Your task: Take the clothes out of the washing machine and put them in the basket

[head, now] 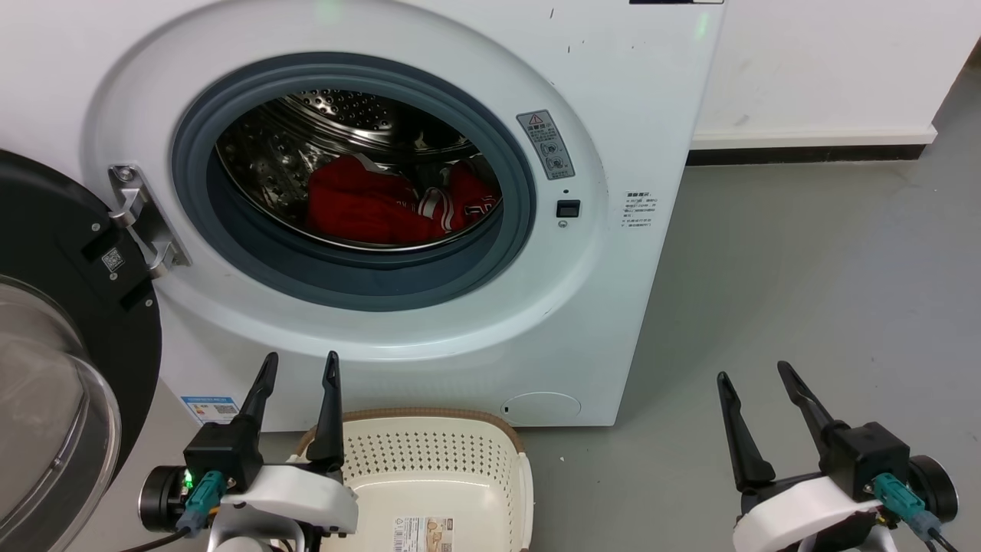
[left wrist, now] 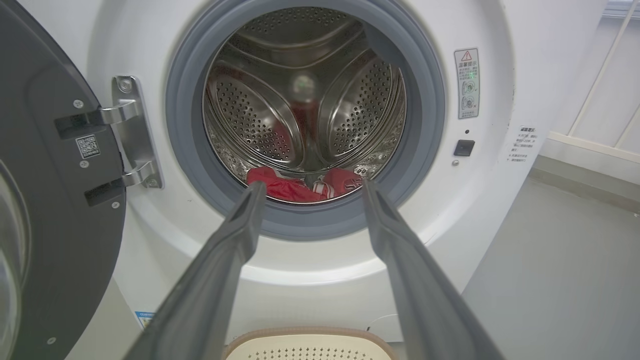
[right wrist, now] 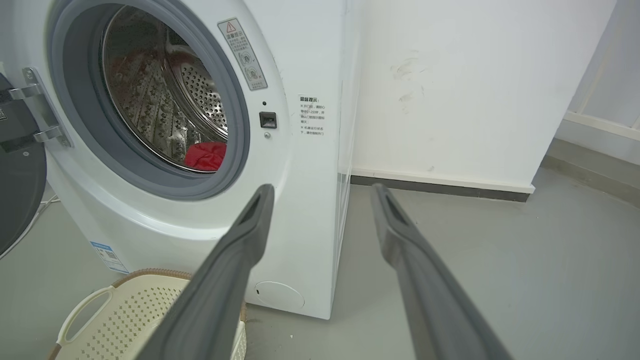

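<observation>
Spread and empty, my left hand [head: 301,356] hovers over the cream basket [head: 437,418] and my right hand [head: 752,372] over grey floor [head: 805,291]. The red clothes [head: 368,207] lie inside the open washing machine [head: 613,115], beside a white wall [head: 828,61].

Grey floor [head: 805,291], smooth w/ a few small specks, runs to a white wall [head: 828,69] w/ dark skirting [head: 805,156] at far right. White washing machine [head: 598,307] stands on it, far left. Cream basket [head: 444,452] sits on the floor just in front of the machine's base, near side
</observation>
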Tool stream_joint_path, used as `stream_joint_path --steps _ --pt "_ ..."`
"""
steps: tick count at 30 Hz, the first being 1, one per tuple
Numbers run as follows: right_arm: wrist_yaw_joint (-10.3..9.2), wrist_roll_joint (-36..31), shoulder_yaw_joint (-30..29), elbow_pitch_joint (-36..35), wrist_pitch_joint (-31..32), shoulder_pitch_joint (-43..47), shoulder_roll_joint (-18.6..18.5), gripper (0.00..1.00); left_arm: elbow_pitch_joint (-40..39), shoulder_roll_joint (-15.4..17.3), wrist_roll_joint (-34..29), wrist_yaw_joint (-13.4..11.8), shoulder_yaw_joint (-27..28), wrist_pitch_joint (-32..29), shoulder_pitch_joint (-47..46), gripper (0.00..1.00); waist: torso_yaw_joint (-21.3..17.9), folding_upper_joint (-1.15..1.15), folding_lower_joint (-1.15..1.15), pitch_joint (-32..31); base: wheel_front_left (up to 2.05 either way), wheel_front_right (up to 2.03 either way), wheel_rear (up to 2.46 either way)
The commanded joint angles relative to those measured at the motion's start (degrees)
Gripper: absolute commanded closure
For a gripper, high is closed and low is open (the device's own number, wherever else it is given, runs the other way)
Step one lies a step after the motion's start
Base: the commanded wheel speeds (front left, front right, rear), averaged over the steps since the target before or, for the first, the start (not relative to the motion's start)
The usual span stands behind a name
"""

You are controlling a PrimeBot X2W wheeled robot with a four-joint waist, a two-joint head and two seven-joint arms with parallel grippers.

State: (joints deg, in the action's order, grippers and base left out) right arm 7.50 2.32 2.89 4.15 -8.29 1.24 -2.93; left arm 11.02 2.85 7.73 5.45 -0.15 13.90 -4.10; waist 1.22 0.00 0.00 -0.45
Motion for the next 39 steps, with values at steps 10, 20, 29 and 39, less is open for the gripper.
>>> stream_joint_path --steps 10,20,29,39 --pt "-0.03 -4.3 0.3 -0.5 -0.1 0.9 0.1 0.00 1.1 0.0 -4.2 -0.8 -0.3 1.4 -0.4 0.00 0.0 0.00 0.00 0.1 0.00 0.00 0.00" --pt "-0.03 -3.1 0.3 0.1 0.3 0.9 0.1 0.00 2.3 0.0 -2.8 -1.0 -0.2 1.3 -0.7 0.00 0.1 0.00 0.00 0.1 0.00 0.00 0.00" --pt "-0.03 -3.0 0.3 0.1 0.5 1.0 0.1 0.00 2.7 0.0 -3.2 -1.1 -0.2 1.3 -0.9 0.00 0.2 0.00 0.00 0.1 0.00 0.00 0.00" --pt "-0.03 -2.5 1.0 -1.1 1.0 0.6 0.1 0.00 3.2 0.0 -4.0 -1.3 -0.2 1.3 -2.2 0.00 0.1 0.00 0.00 1.3 0.00 0.00 0.00"
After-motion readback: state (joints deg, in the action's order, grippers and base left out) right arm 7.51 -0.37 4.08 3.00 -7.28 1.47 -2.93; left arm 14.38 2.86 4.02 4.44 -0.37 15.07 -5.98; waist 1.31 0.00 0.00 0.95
